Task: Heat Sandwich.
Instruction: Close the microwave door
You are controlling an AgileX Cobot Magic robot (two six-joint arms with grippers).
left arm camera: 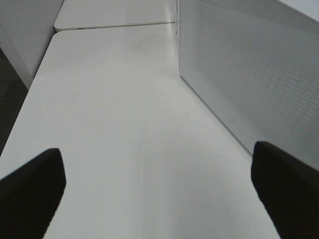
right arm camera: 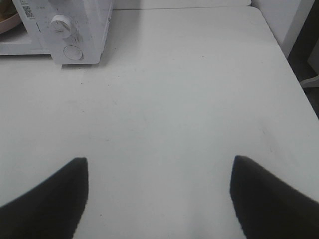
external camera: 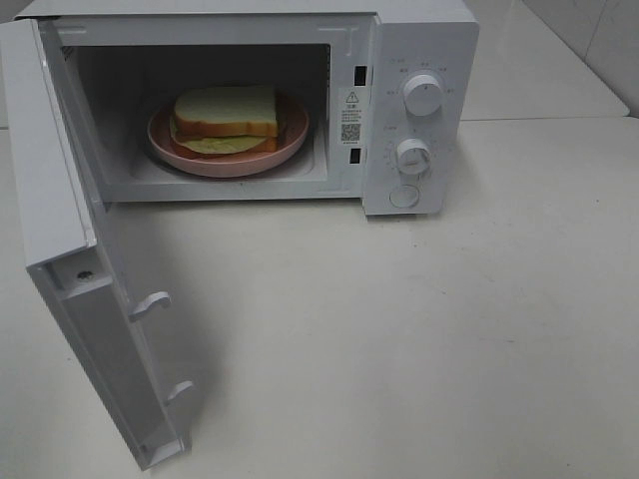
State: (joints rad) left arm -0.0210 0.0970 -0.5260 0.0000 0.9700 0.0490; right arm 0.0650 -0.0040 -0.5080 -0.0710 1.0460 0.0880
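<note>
Seen from its wrist camera, the left gripper (left arm camera: 154, 154) hangs over the white tabletop (external camera: 449, 329) with its black fingers (left arm camera: 35, 184) spread wide and nothing between them, just beside a white panel with a fine dotted pattern (left arm camera: 249, 74). In the high view, the hinged white door (external camera: 110, 339) of the white countertop microwave oven (external camera: 419, 50) stands swung fully open at the left. Inside the cavity, a round pink plate (external camera: 230, 168) carries the small sandwich (external camera: 226, 112) of white bread with a tan-orange crust. The sandwich lies flat, its long axis running side to side across the opening, its top slice facing up and its pale green filling showing along the front edge. To the right, two white round knobs (external camera: 423, 95) (external camera: 411, 156) sit one above the other over a round button (external camera: 404, 196). The right gripper (right arm camera: 159, 162) hovers above bare table, well apart from the oven, its dark fingers (right arm camera: 55, 199) likewise wide and holding nothing.
</note>
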